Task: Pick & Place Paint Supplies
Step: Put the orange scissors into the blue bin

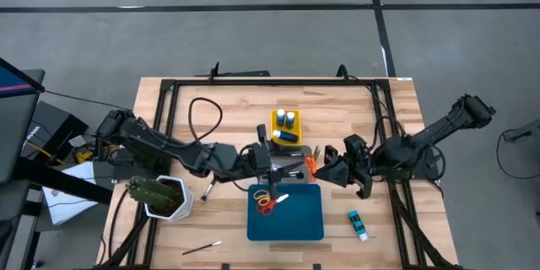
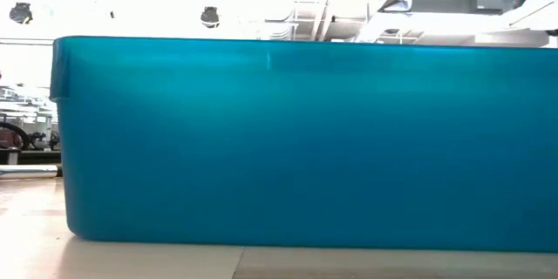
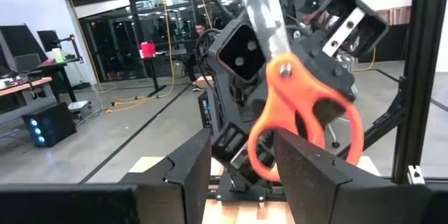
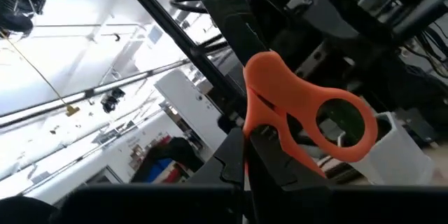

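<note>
Above the table, just behind the blue tray, the right claw is clamped on the orange scissors; their handle loops reach toward the half-parted left claw, the nearer taker

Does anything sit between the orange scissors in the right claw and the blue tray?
Nothing visible does. The right claw holds the orange scissors just beyond the blue tray, and no object lies between them.
</note>
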Robot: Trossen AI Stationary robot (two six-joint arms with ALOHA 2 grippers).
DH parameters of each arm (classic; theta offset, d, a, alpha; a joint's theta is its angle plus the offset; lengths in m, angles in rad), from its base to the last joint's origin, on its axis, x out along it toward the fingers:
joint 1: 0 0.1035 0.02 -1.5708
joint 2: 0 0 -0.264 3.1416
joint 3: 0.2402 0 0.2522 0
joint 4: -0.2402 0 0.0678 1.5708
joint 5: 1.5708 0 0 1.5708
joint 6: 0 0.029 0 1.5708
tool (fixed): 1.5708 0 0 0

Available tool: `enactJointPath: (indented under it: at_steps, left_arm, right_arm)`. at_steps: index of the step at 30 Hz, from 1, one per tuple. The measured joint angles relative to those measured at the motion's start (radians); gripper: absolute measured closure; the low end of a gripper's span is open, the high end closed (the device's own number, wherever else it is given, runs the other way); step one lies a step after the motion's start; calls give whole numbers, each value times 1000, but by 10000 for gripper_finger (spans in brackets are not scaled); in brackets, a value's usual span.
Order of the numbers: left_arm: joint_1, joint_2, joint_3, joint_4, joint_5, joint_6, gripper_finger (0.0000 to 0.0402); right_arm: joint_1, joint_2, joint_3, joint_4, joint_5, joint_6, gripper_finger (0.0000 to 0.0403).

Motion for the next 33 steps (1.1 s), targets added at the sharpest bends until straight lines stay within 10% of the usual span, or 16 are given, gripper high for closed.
enactJointPath:
  at_steps: [33]
  left_arm:
    - [40, 0, 0, -58, 69, -73, 269]
  right_arm:
    - [-46, 30, 1, 47, -52, 7, 403]
